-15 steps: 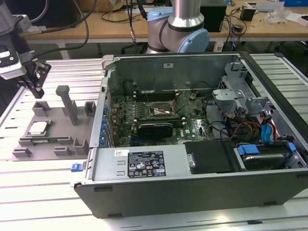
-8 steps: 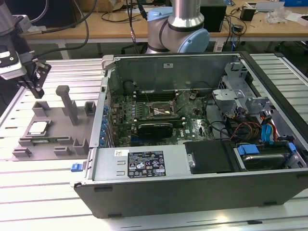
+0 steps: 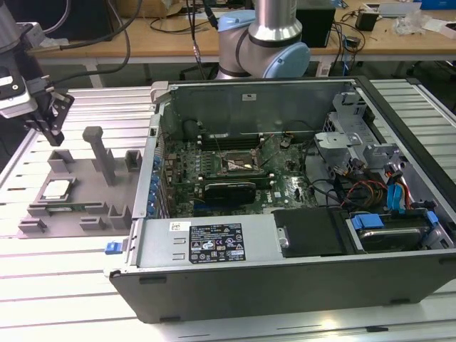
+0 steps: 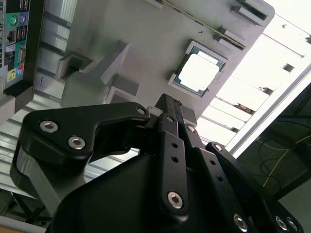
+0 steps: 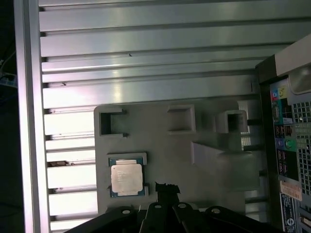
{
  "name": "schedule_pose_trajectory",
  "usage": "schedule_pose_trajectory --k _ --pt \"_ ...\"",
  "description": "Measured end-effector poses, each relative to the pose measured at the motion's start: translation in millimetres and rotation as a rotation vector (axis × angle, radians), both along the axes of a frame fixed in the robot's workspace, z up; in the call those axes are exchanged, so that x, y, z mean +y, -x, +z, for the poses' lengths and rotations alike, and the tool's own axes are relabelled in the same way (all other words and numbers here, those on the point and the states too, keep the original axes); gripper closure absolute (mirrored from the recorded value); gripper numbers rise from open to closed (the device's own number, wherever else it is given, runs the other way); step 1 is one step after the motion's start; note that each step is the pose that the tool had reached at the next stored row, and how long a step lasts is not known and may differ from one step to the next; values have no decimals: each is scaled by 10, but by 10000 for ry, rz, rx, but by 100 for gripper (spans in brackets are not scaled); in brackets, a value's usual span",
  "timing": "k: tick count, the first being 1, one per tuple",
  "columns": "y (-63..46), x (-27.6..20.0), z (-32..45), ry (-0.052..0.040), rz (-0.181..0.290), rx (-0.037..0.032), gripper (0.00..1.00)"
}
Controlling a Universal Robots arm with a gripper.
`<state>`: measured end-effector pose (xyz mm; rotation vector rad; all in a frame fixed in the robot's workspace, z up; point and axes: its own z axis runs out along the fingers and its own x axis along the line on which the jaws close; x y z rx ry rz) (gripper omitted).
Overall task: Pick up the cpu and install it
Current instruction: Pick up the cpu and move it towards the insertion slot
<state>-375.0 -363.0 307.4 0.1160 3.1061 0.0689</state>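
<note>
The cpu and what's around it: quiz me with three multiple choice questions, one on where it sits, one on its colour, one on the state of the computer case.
1. Where does the cpu lie?
A. In a recess of the grey tray
B. In the motherboard socket
C. On top of the power supply

2. What colour is its top plate?
A. Red
B. Silvery
C. Black

3. How is the computer case?
A. Shut, with its panel on
B. Standing upright
C. Lying open, with the motherboard exposed

Answers:
1 A: both wrist views show it seated in the tray.
2 B: the plate shines pale silver.
3 C: the exterior view looks straight onto the parts inside.
</note>
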Motion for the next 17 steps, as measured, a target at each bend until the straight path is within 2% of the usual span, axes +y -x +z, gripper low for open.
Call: schedule_pose_trajectory --k 8,17 --pt "154 -5 -124 1 -1 -12 89" --pt "276 -71 -286 1 0 -13 89"
